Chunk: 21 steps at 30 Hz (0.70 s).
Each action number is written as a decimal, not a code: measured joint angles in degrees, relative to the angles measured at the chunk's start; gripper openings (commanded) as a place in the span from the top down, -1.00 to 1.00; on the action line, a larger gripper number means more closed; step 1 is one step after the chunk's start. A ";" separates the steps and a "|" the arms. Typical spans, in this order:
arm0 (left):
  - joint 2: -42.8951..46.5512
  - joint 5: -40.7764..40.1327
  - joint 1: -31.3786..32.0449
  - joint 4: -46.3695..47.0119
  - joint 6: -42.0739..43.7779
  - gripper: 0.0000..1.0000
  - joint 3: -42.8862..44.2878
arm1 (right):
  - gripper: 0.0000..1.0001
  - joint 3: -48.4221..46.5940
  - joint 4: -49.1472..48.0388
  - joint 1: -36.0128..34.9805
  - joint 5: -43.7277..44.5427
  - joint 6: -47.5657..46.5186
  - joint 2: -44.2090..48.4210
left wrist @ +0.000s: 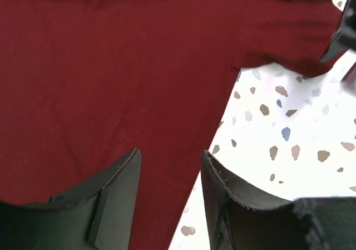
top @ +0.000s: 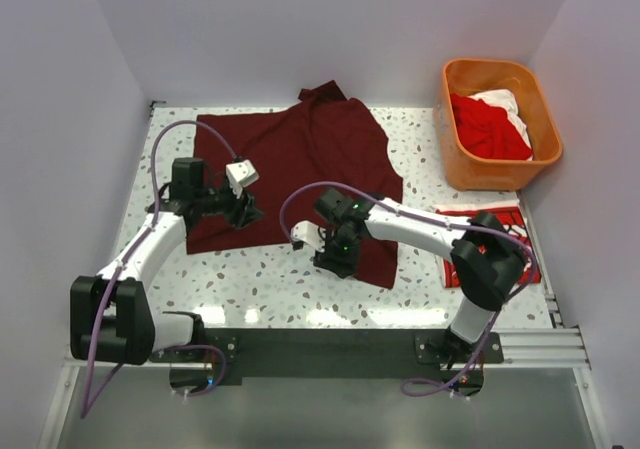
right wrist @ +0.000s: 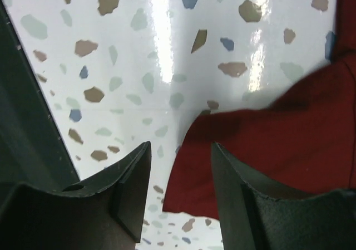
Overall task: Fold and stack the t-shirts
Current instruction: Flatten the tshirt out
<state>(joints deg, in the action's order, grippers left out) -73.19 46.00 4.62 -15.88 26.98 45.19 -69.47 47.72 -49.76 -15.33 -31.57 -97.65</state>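
White surface (top: pixel 270 289) with a glossy terrazzo finish, flecked brown, grey and blue; overhead light reflects as a pale streak in the right wrist view. Orange plastic basket (top: pixel 492 174), rectangular with rounded corners, stands upright at the far right corner of the surface, near the right wall. Plain pale walls (top: pixel 300 29) enclose three sides. A black plate (top: pixel 320 354) and a ribbed metal rail (top: pixel 540 347) run along the near edge.

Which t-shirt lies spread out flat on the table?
The dark maroon t-shirt, at centre. The red printed t-shirt lies folded at right; the others are heaped in the orange basket.
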 measured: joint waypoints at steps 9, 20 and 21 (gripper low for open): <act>2.05 -2.03 -0.81 -2.10 0.68 -0.05 -0.46 | 0.04 0.24 -6.62 -1.73 6.95 0.81 -8.31; 2.19 -2.32 -0.85 -3.13 1.40 -0.04 -0.46 | 1.00 1.03 -7.26 1.36 12.15 -0.33 -5.38; 2.10 -2.29 -0.85 -3.15 1.57 -0.04 -0.44 | 1.00 0.70 -6.54 2.93 11.34 -0.31 -4.57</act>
<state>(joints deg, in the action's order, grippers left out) -71.09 43.70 3.77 -19.03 28.56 44.75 -68.77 41.19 -46.83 -3.99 -31.88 -102.21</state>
